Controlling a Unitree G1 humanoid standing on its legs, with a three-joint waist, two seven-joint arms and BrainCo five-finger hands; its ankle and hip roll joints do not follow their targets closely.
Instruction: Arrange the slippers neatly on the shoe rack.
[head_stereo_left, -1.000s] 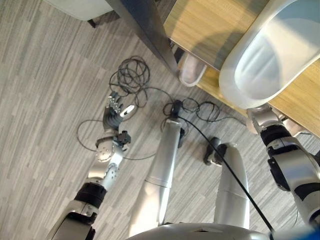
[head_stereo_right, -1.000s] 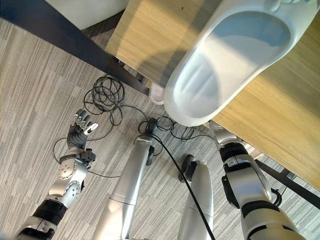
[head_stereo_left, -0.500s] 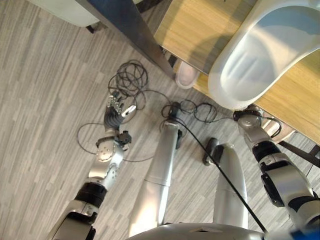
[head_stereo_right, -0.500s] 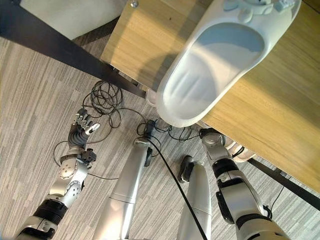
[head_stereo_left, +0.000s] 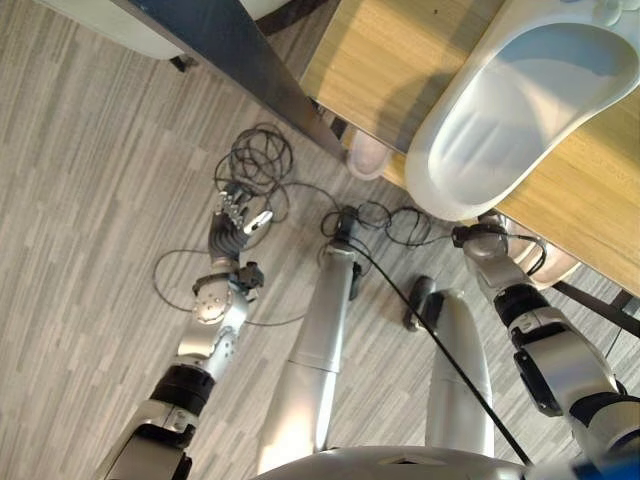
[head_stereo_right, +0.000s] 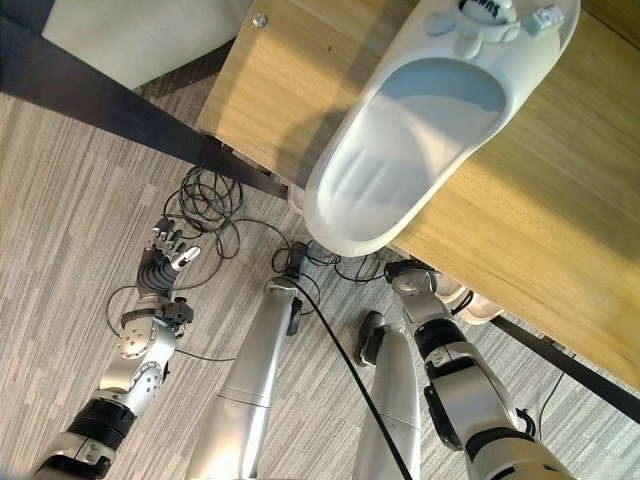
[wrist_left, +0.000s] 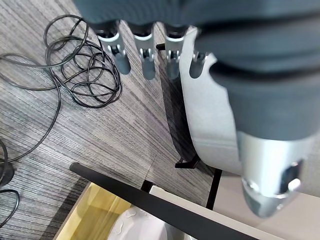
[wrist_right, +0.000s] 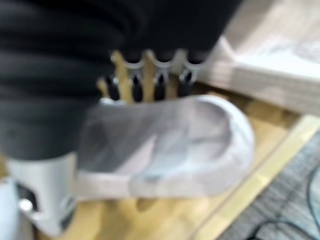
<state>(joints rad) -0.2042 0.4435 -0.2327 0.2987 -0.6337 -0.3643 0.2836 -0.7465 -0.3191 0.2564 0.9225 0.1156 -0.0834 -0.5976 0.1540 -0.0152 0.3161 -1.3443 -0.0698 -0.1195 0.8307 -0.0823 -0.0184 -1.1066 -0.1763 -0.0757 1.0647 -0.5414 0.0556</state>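
The right hand (wrist_right: 45, 165) was open over a slipper (wrist_right: 170, 145) on the lower shelf, not holding it. The left hand (head_stereo_left: 232, 222) hung open.

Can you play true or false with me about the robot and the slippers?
1. A white slipper lies on the top wooden shelf. True.
2. The left hand is holding a slipper. False: it hangs over the floor with straight fingers, holding nothing.
3. The right hand is by a pale slipper on a lower shelf. True.
4. The slipper on top lies upside down. False: its open footbed faces up.
5. Black cables are coiled on the floor. True.
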